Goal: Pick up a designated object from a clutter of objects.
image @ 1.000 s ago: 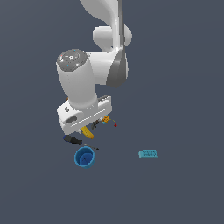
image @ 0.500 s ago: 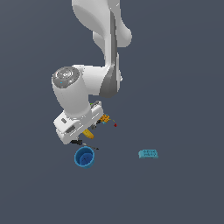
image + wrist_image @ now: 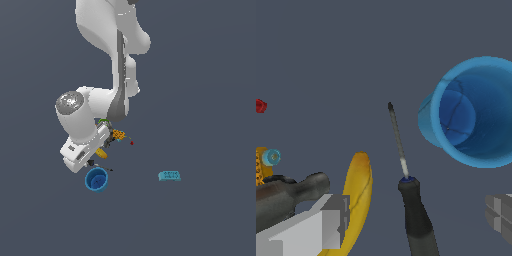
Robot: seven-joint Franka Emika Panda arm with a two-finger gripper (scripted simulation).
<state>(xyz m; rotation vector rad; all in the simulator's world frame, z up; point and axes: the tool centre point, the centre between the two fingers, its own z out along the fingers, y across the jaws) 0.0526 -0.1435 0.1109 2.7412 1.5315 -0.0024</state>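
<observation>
The designated object, a slim screwdriver (image 3: 415,215) with a dark handle and a thin shaft (image 3: 396,135), lies flat between the banana (image 3: 358,197) and the blue cup (image 3: 476,117). My gripper (image 3: 416,214) is open and straddles the handle, with one finger (image 3: 323,225) over the banana side and the other finger (image 3: 500,210) well clear of the handle. In the exterior view the gripper (image 3: 91,162) hangs low over the clutter of objects, just above the blue cup (image 3: 97,179). Only the screwdriver's shaft and a bit of its handle show there.
A hammer (image 3: 288,195) lies beside the banana (image 3: 101,153). An orange patterned piece (image 3: 118,134), a small red item (image 3: 132,143) and a green cup edge (image 3: 103,121) sit close under the arm. A teal flat block (image 3: 169,175) lies apart at the exterior view's right.
The arm's hand has dropped lower and shifted a little toward the exterior view's left, closing in on the clutter. The objects have stayed put.
</observation>
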